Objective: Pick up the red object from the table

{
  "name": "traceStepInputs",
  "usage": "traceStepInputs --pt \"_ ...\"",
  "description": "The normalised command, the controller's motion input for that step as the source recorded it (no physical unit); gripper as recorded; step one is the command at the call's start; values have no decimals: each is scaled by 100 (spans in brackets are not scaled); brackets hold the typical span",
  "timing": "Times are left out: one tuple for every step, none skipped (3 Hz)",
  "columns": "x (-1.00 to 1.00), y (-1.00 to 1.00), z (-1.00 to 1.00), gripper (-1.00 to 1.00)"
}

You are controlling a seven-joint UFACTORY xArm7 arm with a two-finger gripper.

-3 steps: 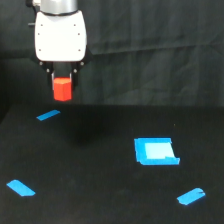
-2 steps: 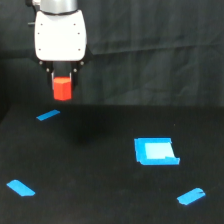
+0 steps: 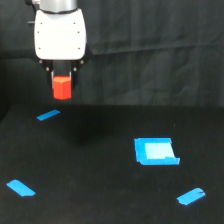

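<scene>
Only a slight rise: your claw (image 3: 62,86) stays clamped on the red object (image 3: 62,88), hanging straight down, clear above the bench (image 3: 100,190)

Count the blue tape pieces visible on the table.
4: a strip below the end effector, a strip at front left, a square patch right of centre, a strip at front right. None looks hidden.
</scene>
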Motion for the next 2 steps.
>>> traceStepInputs --pt "0 -2 10 -99" --pt "0 -2 10 -99"
